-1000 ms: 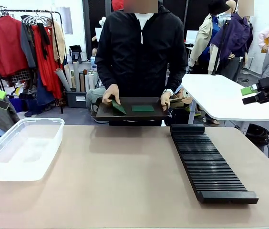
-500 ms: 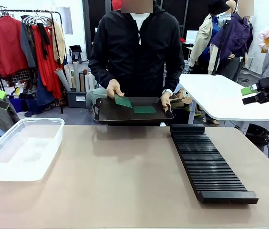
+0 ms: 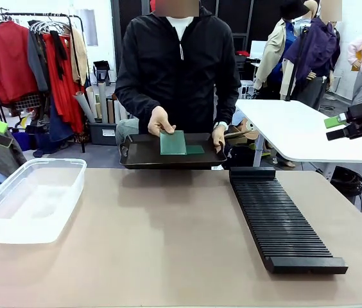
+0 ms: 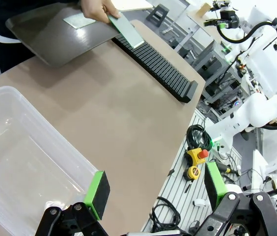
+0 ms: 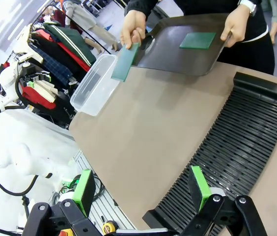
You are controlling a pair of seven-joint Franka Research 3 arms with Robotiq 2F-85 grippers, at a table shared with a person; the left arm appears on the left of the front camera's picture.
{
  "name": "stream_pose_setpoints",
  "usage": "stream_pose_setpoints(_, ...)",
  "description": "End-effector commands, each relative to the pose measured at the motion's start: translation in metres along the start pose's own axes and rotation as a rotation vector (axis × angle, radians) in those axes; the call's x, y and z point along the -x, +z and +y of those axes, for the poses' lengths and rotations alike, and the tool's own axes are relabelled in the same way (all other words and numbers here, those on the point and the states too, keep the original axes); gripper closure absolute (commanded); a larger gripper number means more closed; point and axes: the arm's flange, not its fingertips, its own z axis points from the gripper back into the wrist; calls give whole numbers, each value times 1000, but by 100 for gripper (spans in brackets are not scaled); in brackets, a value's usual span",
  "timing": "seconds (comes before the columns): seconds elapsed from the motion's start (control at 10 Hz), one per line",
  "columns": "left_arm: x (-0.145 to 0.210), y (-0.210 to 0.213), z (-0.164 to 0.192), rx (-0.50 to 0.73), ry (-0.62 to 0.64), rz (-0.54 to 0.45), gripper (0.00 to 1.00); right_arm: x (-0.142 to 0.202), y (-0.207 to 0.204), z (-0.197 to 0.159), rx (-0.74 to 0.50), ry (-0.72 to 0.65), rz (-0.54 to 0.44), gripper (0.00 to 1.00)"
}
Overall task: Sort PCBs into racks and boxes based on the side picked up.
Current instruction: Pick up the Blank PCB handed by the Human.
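**A:** Grippers first.

**B:** Left gripper [image 4: 156,191]: the jaws are spread wide with nothing between the green pads [image 4: 97,193]. It hangs over the near corner of the tub [image 4: 25,162]. Right gripper [image 5: 142,189]: also wide apart and holding nothing, above the near end of the rack [image 5: 236,142].

**A:** Where are the boards?

**B:** There are two, both at the far side with the person. The lifted board [image 3: 172,142] is a thin, flat rectangle showing its paler green face. A hand [image 3: 160,120] pinches it at an upper corner. It stands nearly upright over the tray [image 3: 139,156] (from the right wrist it looks tilted, its lower end past the tray's rim). The second board [image 3: 196,149] is darker green and lies flat on the tray floor.

**A:** And the tray itself?

**B:** Shallow, dark and matte, with a low raised rim and rounded corners. The other hand [image 3: 218,135] grips its edge. It sits at the table's far edge; I cannot tell whether it touches the top.

**A:** What about the rack and tub?

**B:** The rack is long, low and black, ribbed along its length with narrow parallel slots. It lies flat on the right half of the table [image 3: 168,244]. The tub is clear, glossy plastic, rectangular with a rounded rim, on the left half. The two are well apart.

**A:** The tabletop?

**B:** Tan, smooth and dull in finish.
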Motion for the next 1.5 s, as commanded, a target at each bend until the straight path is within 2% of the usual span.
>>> stream_pose_setpoints(0.0, 0, 0, -1, 12, -5, -10, 0, 1, 0, 1, -8, 4, -7, 0)
stream_pose_setpoints(0.6, 0, 0, 0, 0, 0, 0, 0, 1, 0, 1, -8, 4, -7, 0)
stream_pose_setpoints(0.9, -26, -18, 26, 93, 27, -18, 0, 1, 0, 1, -8, 4, -7, 0)
stream_pose_setpoints(1.4, -87, -82, 94, 288, 117, 2, 0, 1, 0, 1, -8, 4, -7, 0)
